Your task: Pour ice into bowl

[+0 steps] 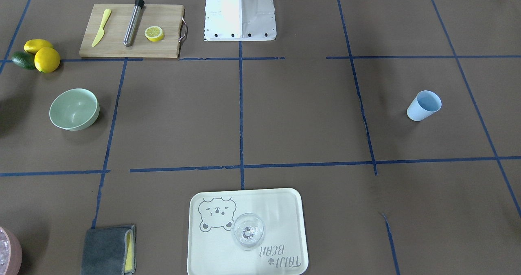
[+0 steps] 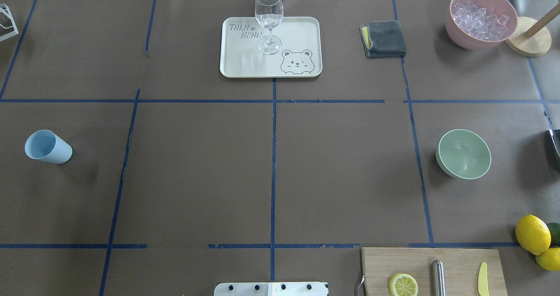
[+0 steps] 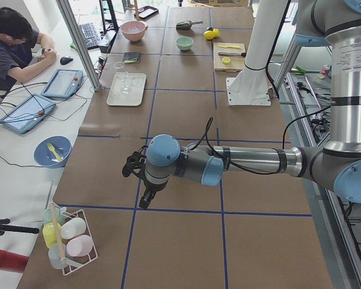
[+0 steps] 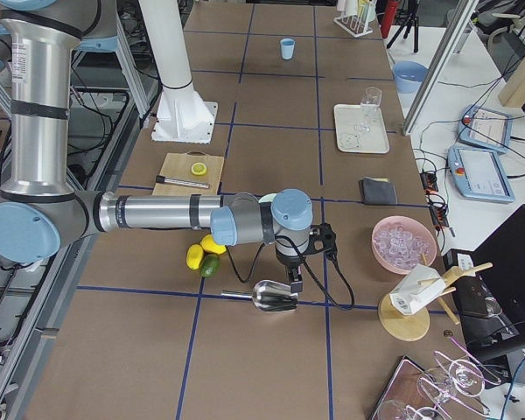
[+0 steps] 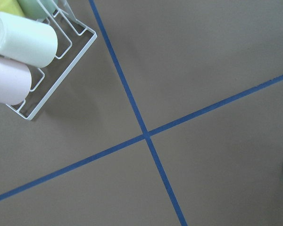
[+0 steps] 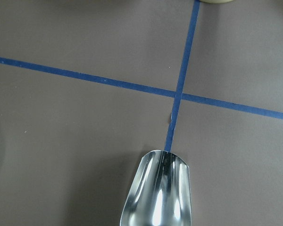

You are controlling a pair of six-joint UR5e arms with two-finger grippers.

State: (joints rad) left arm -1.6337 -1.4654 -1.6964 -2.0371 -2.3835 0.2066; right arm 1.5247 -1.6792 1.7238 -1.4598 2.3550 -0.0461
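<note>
Ice (image 2: 480, 16): loose heap of clear cubes inside the pink container (image 2: 459, 35), at the far right corner of the bench (image 2: 271, 164).
Bowl (image 2: 463, 153): mint green, upright and empty, nearer the robot than the pink container and well apart from it.
Scoop (image 4: 273, 297): bare metal, lying flat on the bench near the pink container, mouth filling the bottom of the right wrist view, thin handle running off toward the lemons (image 4: 203, 250).
Right fingers (image 4: 295, 280): hanging just above the scoop, holding nothing that can be seen; apart or together, cannot tell from this side view.
Left fingers (image 3: 145, 198): over bare bench well away from everything in the task; state likewise cannot be told.
Feel of the ice: probably hard, light, slick and free-rolling, too small and slippery to pinch piece by piece.
Where to take hold: likely the scoop's handle, gripped across its width near the end. Stiff, smooth steel, so a firm squeeze needed against twisting once loaded.
Risk: cubes skating off the polished scoop on the way across, or bouncing out of the shallow bowl if tipped from high up.
</note>
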